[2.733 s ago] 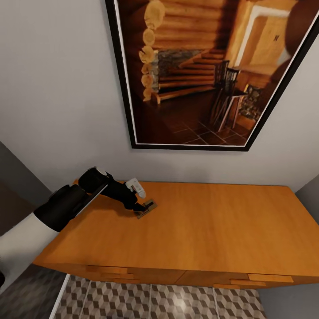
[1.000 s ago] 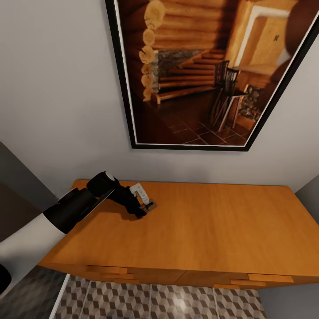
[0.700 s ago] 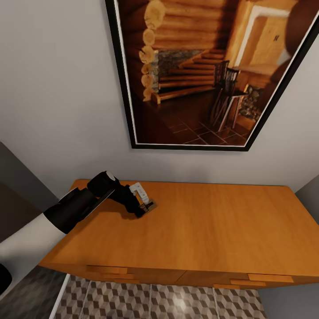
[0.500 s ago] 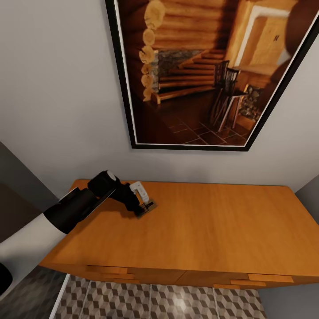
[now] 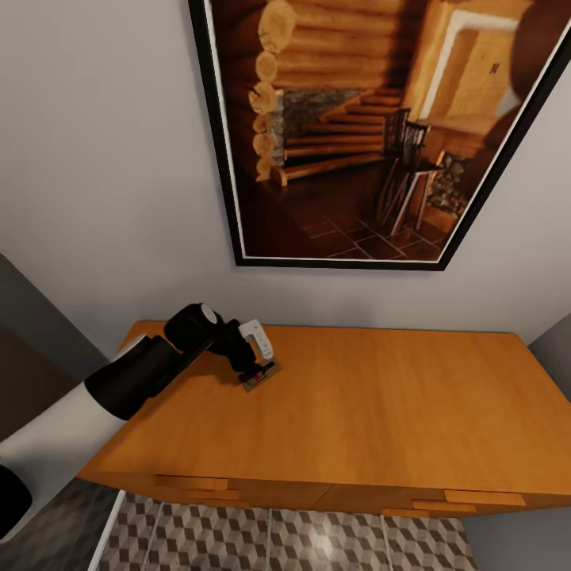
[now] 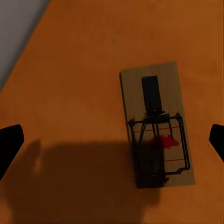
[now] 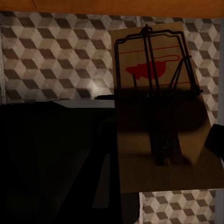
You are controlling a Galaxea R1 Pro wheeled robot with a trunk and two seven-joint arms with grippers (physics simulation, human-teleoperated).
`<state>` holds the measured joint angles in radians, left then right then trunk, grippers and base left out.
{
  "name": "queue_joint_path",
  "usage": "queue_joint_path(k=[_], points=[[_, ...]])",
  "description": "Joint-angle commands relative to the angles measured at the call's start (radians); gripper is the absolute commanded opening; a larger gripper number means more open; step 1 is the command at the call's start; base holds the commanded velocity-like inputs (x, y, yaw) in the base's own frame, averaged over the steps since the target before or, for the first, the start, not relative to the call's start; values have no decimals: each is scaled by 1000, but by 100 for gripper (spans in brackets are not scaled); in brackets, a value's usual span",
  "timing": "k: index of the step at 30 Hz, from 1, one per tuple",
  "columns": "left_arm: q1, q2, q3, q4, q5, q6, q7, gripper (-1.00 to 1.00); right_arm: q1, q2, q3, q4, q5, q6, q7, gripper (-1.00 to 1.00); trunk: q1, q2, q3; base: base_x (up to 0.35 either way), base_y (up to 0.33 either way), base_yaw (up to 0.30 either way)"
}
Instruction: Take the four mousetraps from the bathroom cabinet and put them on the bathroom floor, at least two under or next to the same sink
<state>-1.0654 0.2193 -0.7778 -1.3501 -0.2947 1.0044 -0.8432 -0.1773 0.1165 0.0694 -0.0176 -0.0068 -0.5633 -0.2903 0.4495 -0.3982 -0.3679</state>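
Note:
One mousetrap [image 5: 261, 374] lies flat on the orange-brown cabinet [image 5: 381, 412], near its back left corner. My left gripper [image 5: 255, 366] points down right above it, open. In the left wrist view the mousetrap [image 6: 157, 124] lies on the cabinet top [image 6: 74, 93] between the wide-apart fingertips [image 6: 9, 144], nearer one of them and touching neither. Another mousetrap [image 7: 158, 93] hangs close to the right wrist camera above the bathroom floor [image 7: 51, 56], with my right gripper [image 7: 114, 142] shut on it; one fingertip [image 7: 217, 142] shows at its edge.
A large black-framed picture [image 5: 357, 135] hangs on the white wall behind the cabinet. Drawer fronts [image 5: 317, 496] face me, with patterned floor tiles [image 5: 270, 539] below. A dark grey wall [image 5: 24, 333] stands left of the cabinet. Dark robot parts [image 7: 51, 163] show in the right wrist view.
My left arm has stretched a little farther over the cabinet, and its wrist has risen and tilted more steeply down over the mousetrap. The mousetrap has stayed in place.

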Motion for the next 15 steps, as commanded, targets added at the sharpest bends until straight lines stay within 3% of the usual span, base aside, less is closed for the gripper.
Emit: queue_joint_path(k=[1, 15], points=[[-1, -1, -1, -1, -13, 2, -9, 100, -1, 0, 7, 1, -1, -1, -7, -100, 1, -2, -2, 0, 0, 0], [-1, -4, -5, 3, -17, 2, -10, 100, -1, 0, 7, 1, -1, -2, -7, -100, 1, -2, -2, 0, 0, 0]])
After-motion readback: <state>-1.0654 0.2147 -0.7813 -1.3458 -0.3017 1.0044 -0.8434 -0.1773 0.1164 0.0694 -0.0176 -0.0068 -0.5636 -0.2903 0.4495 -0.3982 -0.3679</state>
